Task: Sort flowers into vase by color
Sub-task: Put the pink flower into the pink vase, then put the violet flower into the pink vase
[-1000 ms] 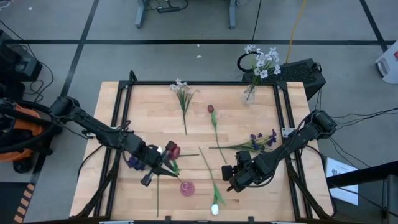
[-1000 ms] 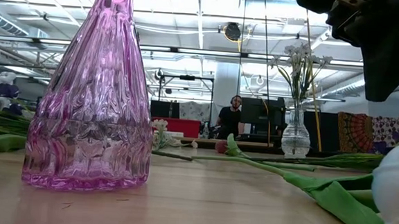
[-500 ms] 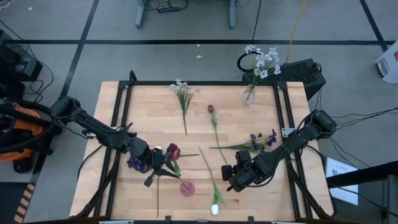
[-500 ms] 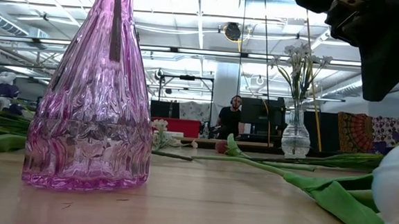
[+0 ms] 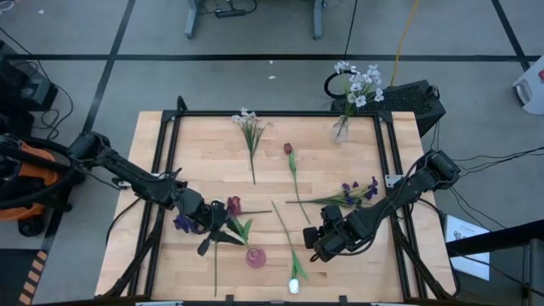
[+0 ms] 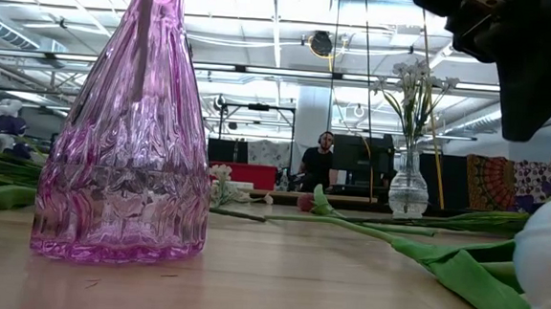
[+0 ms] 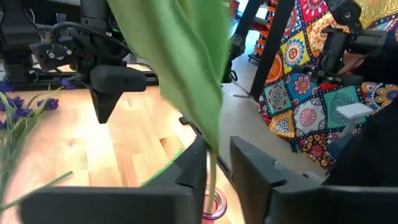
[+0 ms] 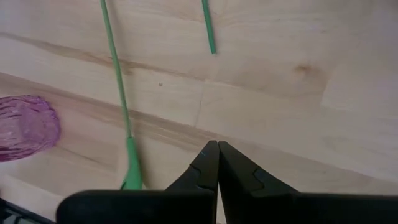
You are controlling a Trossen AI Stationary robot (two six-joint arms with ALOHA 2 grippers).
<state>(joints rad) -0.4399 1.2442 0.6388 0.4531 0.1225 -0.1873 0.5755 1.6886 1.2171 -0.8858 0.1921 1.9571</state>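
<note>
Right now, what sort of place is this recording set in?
Probably a robotics lab or workshop: an open industrial ceiling, a person at a workstation behind, and a framed wooden table on bare concrete floor.

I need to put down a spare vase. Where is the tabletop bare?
Bare wood: the far left corner, left of the white spray, and the near right corner, behind the right claw. It is crowded around the pink vase, under the left claw.

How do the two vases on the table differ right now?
The pink vase sits near the front edge between the arms; the clear vase stands at the far right corner. The clear vase already holds white blossoms; the pink vase has only one green stem entering its mouth. Both stand upright.
</note>
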